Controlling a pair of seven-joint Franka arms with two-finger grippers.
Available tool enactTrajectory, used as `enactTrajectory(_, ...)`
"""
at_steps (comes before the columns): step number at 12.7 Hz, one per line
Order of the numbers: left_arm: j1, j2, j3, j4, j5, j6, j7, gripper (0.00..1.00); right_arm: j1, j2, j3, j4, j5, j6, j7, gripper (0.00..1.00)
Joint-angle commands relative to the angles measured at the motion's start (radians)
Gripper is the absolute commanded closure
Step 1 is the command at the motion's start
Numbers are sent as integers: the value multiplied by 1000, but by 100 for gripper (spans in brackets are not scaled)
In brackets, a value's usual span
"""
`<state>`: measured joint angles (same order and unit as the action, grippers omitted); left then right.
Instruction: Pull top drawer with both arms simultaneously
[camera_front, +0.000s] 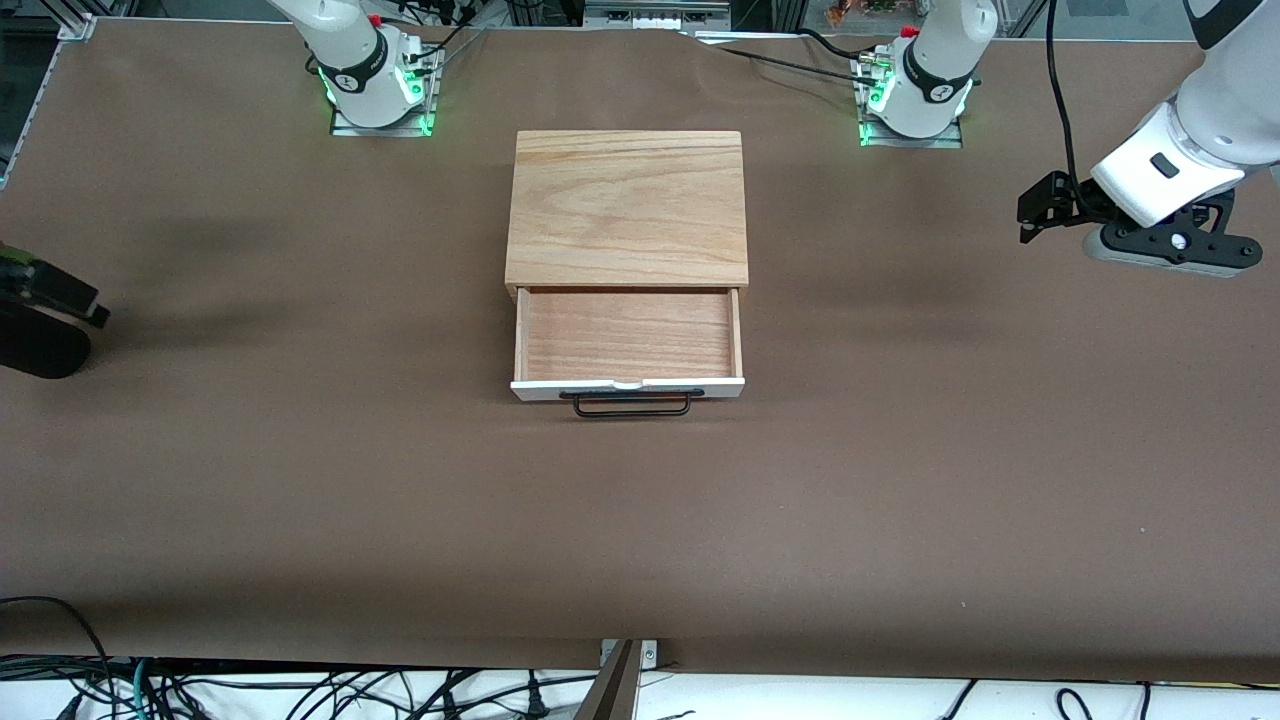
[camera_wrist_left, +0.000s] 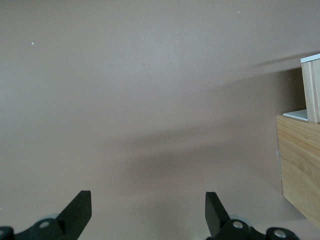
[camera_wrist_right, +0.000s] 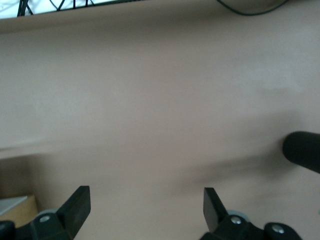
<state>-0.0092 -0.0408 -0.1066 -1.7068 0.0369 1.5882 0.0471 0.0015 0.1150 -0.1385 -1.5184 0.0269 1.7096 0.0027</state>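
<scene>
Left claw (camera_wrist_left: 145, 215) and right claw (camera_wrist_right: 142, 212) hang apart, empty, over opposite tabletop (camera_front: 300, 520) ends. Shallow white-fronted top drawer (camera_front: 628, 345) with thin black bar handle sits mid-tabletop, drawn out. Risk: further pulling may unseat it.

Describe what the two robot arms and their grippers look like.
Both arms are glossy white with black bands at the joints. Their bases glow green, and black cables run from them. The left gripper is black, on a grey and black wrist. In the wrist views each gripper shows two black wedge-shaped fingers with silver screws.
</scene>
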Motion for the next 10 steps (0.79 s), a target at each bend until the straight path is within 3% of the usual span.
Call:
enactTrajectory(1,-3,-8,-5,9,31,-19,-15,0,-31,-61,63,-37,-51,-60,-7,0)
enactTrajectory(3,-5,-8,-5,9,28,-22,-21,0,-34,-61,106,-40,-107,-79,-6,0)
enactTrajectory(10,-3,-8,-13,9,28,-22,-24,0,-35,-15,108,-8,-93,-93,-13,0)
